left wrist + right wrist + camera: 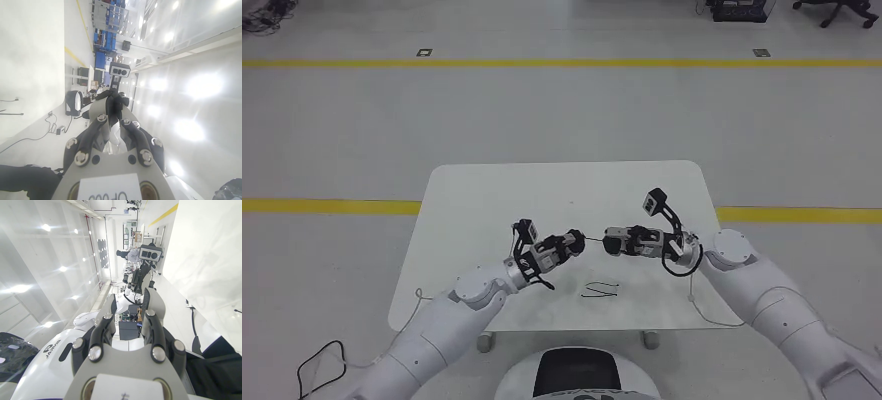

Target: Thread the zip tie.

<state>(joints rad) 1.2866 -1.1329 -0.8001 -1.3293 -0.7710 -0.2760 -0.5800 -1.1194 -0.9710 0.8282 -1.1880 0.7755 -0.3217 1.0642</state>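
In the top view my two grippers face each other above the middle of the white table (492,200). The left gripper (576,241) is shut, and a thin black zip tie (593,238) sticks out of it towards the right gripper (608,241). In the left wrist view the fingertips (113,100) are pressed together, with the right arm's wrist camera (120,71) just beyond them. In the right wrist view my right gripper (130,297) stands open, a wide gap between its fingers (146,300). The tie's tip lies close to the right gripper; whether they touch I cannot tell.
Loose black zip ties (600,290) lie on the table nearer the robot, below the two grippers, and appear as thin strips (11,114) in the left wrist view. The far half of the table is bare. Yellow floor lines (332,206) run beyond the table.
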